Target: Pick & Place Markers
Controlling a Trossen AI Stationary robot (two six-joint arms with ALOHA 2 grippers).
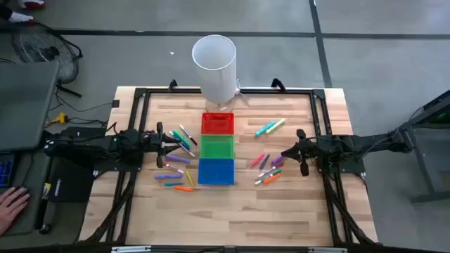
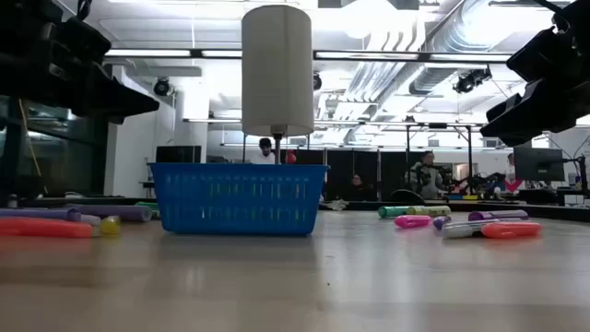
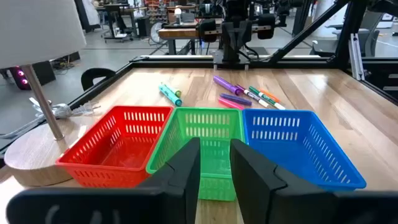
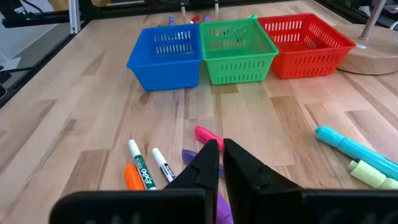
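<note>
Markers lie scattered on my wooden bench from above: thin pen-like sticks in green, purple, orange and pink, one cluster left of the red bin, green bin and blue bin, another to the right. My left hand hovers beside the left cluster, my right hand by the right one. Table-level view: the blue bin's mesh wall hides the bins behind; a lamp shade rises above. Left wrist view: my fingers stand slightly parted, gripping nothing, facing three lattice plastic bins. Right wrist view: my fingers are closed together, empty, above pink, purple and white markers.
</note>
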